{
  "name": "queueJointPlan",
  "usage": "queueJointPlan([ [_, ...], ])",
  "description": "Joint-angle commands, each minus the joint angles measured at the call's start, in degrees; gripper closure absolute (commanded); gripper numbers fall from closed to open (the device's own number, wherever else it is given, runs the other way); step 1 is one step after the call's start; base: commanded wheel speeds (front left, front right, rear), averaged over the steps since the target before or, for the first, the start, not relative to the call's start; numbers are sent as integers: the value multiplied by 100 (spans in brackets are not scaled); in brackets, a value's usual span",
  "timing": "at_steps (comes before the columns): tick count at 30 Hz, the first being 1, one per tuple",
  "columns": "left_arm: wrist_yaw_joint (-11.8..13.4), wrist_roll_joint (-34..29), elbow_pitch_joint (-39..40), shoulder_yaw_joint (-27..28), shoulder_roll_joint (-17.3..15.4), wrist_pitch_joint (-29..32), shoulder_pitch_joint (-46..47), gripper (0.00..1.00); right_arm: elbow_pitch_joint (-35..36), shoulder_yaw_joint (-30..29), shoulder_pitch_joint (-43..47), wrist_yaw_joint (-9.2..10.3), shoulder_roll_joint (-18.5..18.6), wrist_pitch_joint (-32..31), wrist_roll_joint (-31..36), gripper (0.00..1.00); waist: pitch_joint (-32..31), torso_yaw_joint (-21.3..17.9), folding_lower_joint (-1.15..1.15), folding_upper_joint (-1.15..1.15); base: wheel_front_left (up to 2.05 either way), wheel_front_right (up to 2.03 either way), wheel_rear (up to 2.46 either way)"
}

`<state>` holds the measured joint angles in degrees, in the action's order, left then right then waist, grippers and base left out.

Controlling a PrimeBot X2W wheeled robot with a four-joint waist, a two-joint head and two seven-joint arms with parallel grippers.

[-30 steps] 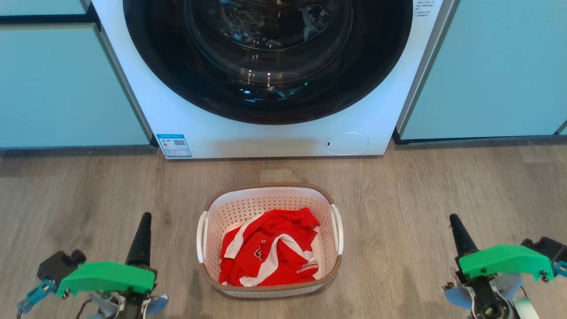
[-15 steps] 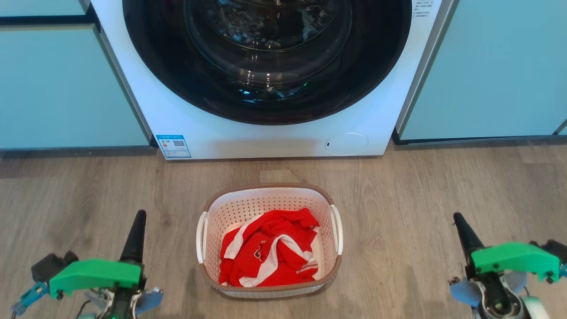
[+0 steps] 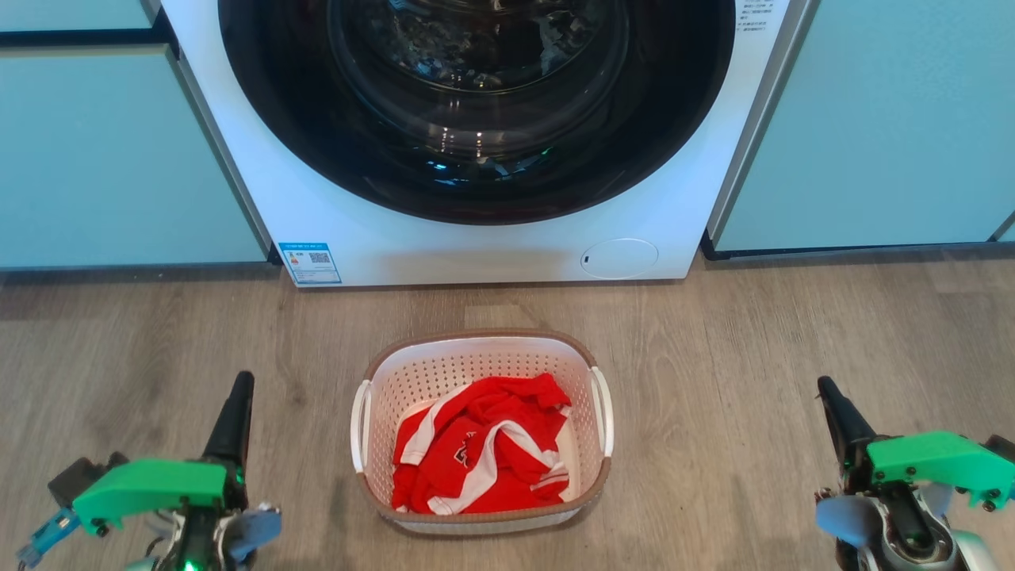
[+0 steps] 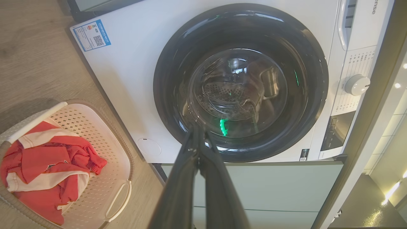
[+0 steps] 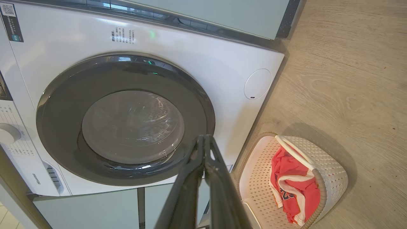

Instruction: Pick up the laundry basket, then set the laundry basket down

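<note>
the laundry basket [image 3: 481, 432] sits on the wooden floor [image 3: 753, 349] in the lower centre of the head view, directly below the washing machine [image 3: 476, 135] that takes up the top of the frame. it looks placed there to catch clothes from the drum, and a red and white garment [image 3: 480, 456] already lies crumpled inside. its two white side handles face the left and right edges of the frame, which suits a two-armed lift.

the left gripper [image 3: 238, 400] shows at lower left and the right gripper [image 3: 831, 396] at lower right, each well apart from the basket, one on either side of it. both are clenched, fingers pressed together with nothing between them. in each wrist view the closed fingers point toward the washer door, touching nothing.
</note>
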<state>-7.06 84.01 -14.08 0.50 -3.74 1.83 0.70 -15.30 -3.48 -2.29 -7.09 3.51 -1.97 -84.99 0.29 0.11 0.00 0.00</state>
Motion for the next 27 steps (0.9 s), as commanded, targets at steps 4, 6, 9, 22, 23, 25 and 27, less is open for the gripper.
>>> queueJointPlan([
  [4, -35, 360, 111, 235, -93, 100, 419, 100, 164, 19, -331, -37, 80, -126, -319, 100, -3, -3, 0, 0, 0, 0, 0],
  [6, -37, 490, 92, 261, -91, 135, 441, 100, 159, -7, -339, -37, 79, -160, -430, 100, -4, -4, 0, 0, 0, 0, 0],
  [9, -39, 686, 63, 300, -89, 188, 474, 100, 152, -46, -351, -38, 78, -211, -598, 100, -7, -7, 0, 0, 0, 0, 0],
  [22, -43, 997, 14, 384, -71, 291, 531, 100, 138, -129, -373, -40, 64, -310, -864, 100, -11, -11, 0, 0, 0, 0, 0],
  [23, -43, 995, 14, 387, -69, 293, 531, 100, 138, -131, -373, -40, 62, -312, -863, 100, -11, -11, 0, 0, 0, 0, 0],
  [25, -43, 991, 13, 392, -65, 297, 531, 100, 138, -135, -374, -40, 59, -315, -859, 100, -11, -11, 0, 0, 0, 0, 0],
  [27, -43, 986, 13, 397, -62, 301, 531, 100, 137, -139, -374, -40, 56, -319, -855, 100, -11, -11, 0, 0, 0, 0, 0],
])
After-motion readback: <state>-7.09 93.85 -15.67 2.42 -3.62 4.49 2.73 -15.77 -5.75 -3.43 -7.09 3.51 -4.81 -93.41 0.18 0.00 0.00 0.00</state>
